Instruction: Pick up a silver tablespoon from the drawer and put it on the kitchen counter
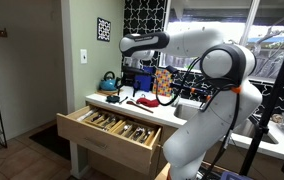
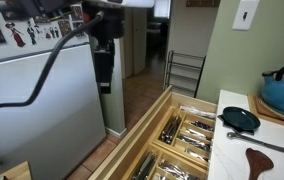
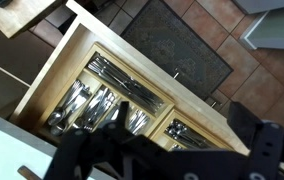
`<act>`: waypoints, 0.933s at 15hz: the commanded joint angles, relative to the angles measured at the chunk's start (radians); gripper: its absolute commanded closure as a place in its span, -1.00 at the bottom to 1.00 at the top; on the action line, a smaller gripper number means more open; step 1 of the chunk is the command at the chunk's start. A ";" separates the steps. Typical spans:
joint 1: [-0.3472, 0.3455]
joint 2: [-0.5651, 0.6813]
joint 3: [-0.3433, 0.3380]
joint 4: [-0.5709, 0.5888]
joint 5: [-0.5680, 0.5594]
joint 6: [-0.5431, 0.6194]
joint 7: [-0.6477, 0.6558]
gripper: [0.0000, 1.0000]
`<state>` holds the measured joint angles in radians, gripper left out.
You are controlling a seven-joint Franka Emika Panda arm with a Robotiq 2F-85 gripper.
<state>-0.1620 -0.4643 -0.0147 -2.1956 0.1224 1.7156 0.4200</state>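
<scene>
The light-wood drawer [image 1: 107,137] is pulled open below the white kitchen counter [image 1: 100,102]; both show in both exterior views, drawer [image 2: 147,125] and counter [image 2: 232,152]. Its divided compartments hold several pieces of silver cutlery [image 3: 87,100]; some look like tablespoons. In the wrist view I look down on the drawer [image 3: 52,75], with a strip of counter [image 3: 2,150] at the lower left. My gripper [image 3: 182,135] is open and empty, well above the drawer. It hangs from the arm in both exterior views [image 1: 132,80] [image 2: 102,85].
On the counter stand a teal kettle [image 2: 282,95], a small dark teal dish and a wooden spoon [image 2: 267,158]. A dark floor mat [image 3: 177,45] lies in front of the drawer. A fridge [image 2: 42,100] and a wire rack [image 2: 187,70] stand across the floor.
</scene>
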 commanded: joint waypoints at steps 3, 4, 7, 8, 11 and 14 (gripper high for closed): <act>-0.032 0.238 0.035 0.114 -0.072 0.096 0.289 -1.00; -0.030 0.275 0.027 0.132 -0.084 0.099 0.338 -1.00; -0.001 0.269 0.002 0.113 -0.085 0.107 0.342 -1.00; 0.000 0.293 -0.001 0.127 -0.089 0.107 0.358 -1.00; 0.001 0.313 -0.003 0.147 -0.090 0.107 0.373 -1.00; 0.001 0.311 -0.003 0.152 -0.090 0.107 0.377 -1.00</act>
<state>-0.1872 -0.1535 0.0071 -2.0453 0.0359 1.8247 0.7942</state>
